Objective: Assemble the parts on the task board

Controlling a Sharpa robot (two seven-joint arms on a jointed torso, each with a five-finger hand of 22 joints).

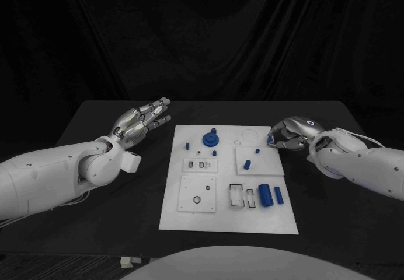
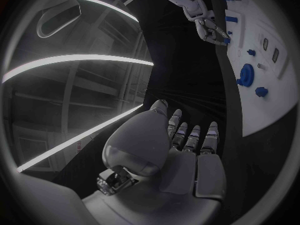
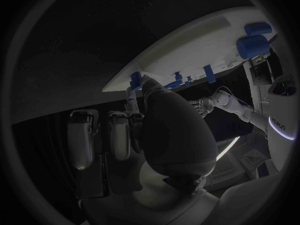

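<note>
Blue part [image 3: 135, 78] apparently pinched by right hand [image 1: 286, 136] at task board [image 1: 229, 219] edge; insertion seems next. Left hand [image 1: 143, 119] spread, empty.

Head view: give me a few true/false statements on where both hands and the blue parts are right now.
1. The silver left hand hovers beside the white task board, fingers apart, holding nothing. True.
2. The silver right hand rests at the board's near edge. False: it is at the far right edge.
3. A blue round disc part sits on the board's far half. True.
4. The two blue cylinder parts lie off the board on the black table. False: they lie on the board.
</note>
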